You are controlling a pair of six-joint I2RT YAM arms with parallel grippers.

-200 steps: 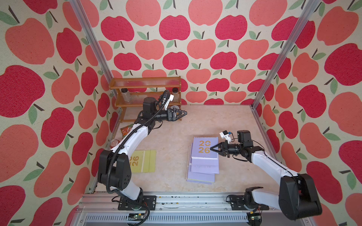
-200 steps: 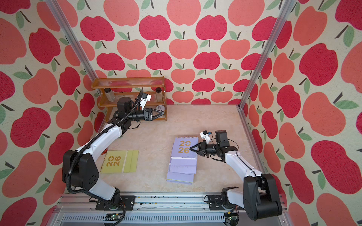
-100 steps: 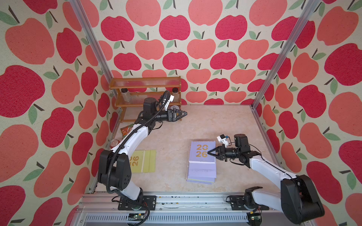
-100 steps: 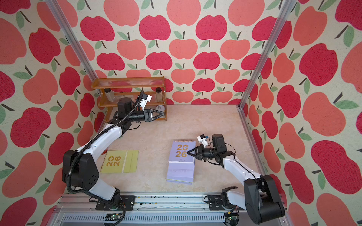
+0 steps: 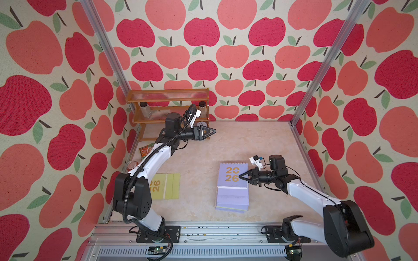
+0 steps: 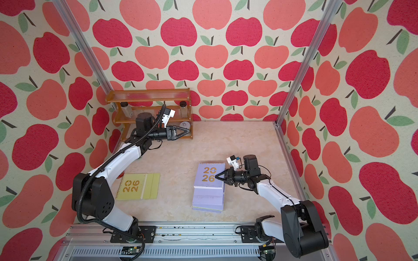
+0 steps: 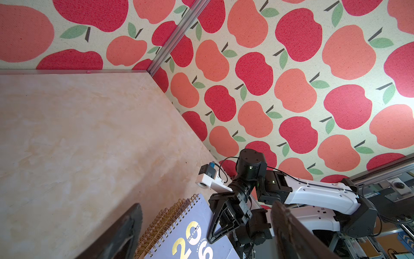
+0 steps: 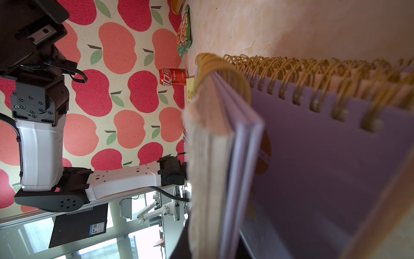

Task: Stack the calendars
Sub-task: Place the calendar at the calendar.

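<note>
One right tool (image 5: 240, 177), gripping the 3 o'clock edge of the top lilac calendar (image 5: 226, 183) mid-desk (image 5: 237, 144), should open and let go, leaving it on the pile (image 5: 233, 200); the left tool (image 5: 212, 131) hangs spread.

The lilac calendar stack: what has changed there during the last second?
The right gripper slid leftward, and the top lilac calendar shifted with it into line with the stack. The left gripper, open by the shelf, and the yellow-green calendar stayed put.
</note>
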